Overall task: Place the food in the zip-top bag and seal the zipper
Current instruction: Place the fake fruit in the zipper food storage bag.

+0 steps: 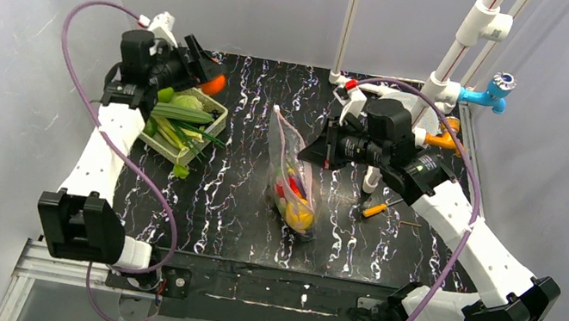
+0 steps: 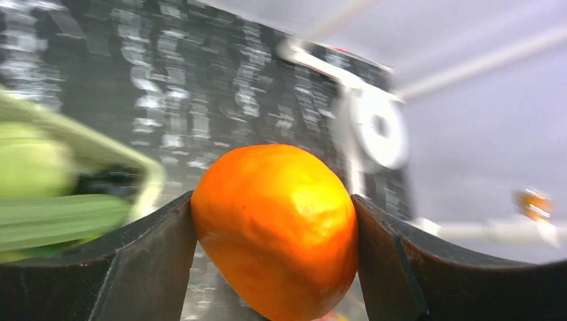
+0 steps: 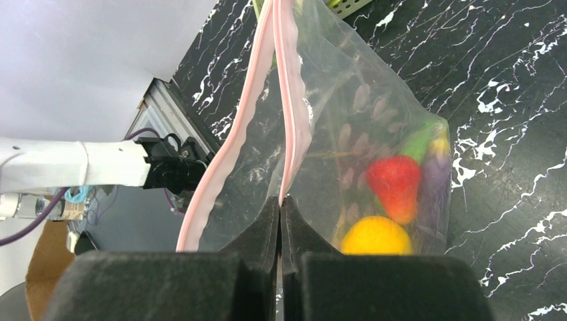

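My left gripper (image 1: 209, 78) is shut on an orange toy fruit (image 2: 277, 227), held above the far corner of the pale green basket (image 1: 215, 125); the fruit also shows in the top view (image 1: 214, 82). My right gripper (image 3: 281, 204) is shut on one lip of the zip-top bag (image 3: 374, 114), pinching its pink zipper strip (image 3: 289, 100); the other lip (image 3: 224, 160) hangs apart, so the mouth stands open. The bag (image 1: 294, 171) stands lifted mid-table. Inside it are a red strawberry (image 3: 394, 184), a yellow fruit (image 3: 376, 237) and a purple eggplant (image 3: 436, 174).
The basket holds green cucumbers (image 1: 181, 114) and round green pieces (image 1: 186, 100). An orange-handled screwdriver (image 1: 375, 210) lies right of the bag. White pipes (image 1: 461, 50) and a blue fitting (image 1: 488, 94) stand at the back right.
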Tool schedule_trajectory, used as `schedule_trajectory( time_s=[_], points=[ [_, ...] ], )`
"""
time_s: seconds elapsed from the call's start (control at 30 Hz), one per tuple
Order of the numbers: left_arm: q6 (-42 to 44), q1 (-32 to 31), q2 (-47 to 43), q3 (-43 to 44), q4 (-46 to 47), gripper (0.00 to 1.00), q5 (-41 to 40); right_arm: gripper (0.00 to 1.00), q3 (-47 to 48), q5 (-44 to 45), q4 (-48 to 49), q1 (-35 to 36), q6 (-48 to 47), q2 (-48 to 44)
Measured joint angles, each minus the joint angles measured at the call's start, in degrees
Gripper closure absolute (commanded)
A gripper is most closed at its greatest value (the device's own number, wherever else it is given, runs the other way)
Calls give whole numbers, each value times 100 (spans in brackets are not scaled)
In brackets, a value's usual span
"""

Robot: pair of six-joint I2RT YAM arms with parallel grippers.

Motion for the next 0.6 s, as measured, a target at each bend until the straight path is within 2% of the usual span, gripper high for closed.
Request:
schedule_trajectory(
  time_s=[0.13,0.27,0.43,0.6],
  points=[
    [-944,-365,-197,-590,973,59,1617,99,83,4,-9,0,50,28],
    [-1451,-1311,-267,-769,1860,58,2623,99,83,15,-11,0,157,28],
    [-1659,-2149,-975,-1084,2771,55,3226,99,83,15,-9,-7,280,26],
    [-1694,-2553,-1694,-1207,3331,55,3460,99,9,20,68,-24,448,-22]
  ],
)
